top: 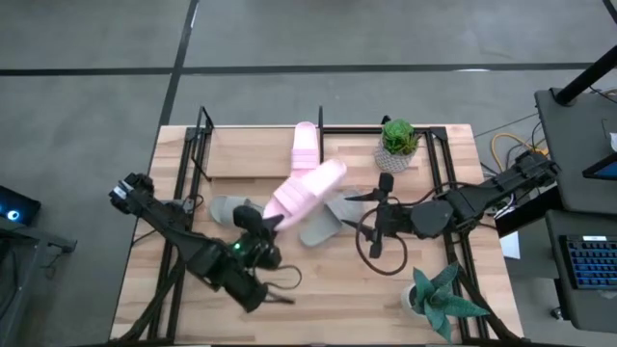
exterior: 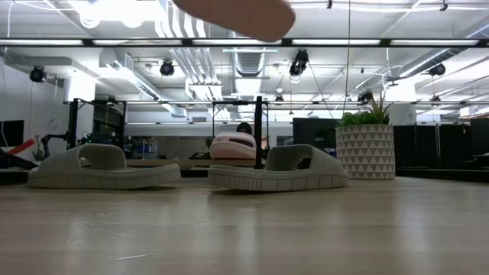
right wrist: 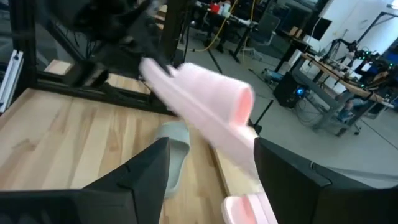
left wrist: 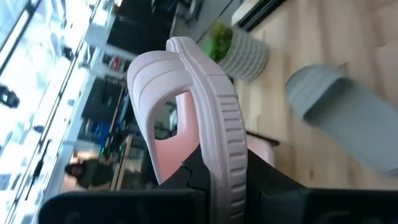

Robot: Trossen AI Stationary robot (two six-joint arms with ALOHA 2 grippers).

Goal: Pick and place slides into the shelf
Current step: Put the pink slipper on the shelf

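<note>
Pink slide, held (top: pixel 307 189): lifted clear of the tabletop at mid-table, tilted, toe end pinched in the left gripper (top: pixel 262 224), heel end pointing toward the back right. The left wrist view shows its ribbed sole edge (left wrist: pixel 217 118) clamped between the dark fingers.

Pink slide, placed (top: pixel 306 145): lying on the shelf (top: pixel 253 150) board at its right end, beside the central black upright.

Grey-green slide, left (top: pixel 229 209): flat on the tabletop, just beside the left gripper.

Grey-green slide, right (top: pixel 326 222): flat on the tabletop, partly under the raised pink slide, between the two grippers.

Right gripper (top: pixel 371 198): fingers spread wide, holding nothing, near the heel of the raised pink slide; whether it touches cannot be told.

Potted plant, white patterned pot (top: pixel 397 143): standing to the right of the shelf board.

Second plant, spiky leaves (top: pixel 441 297): at the table's (top: pixel 328 294) near right corner.

Low view: both grey-green slides (exterior: pixel 107 168) (exterior: pixel 281 169) sole-down, well apart.
</note>
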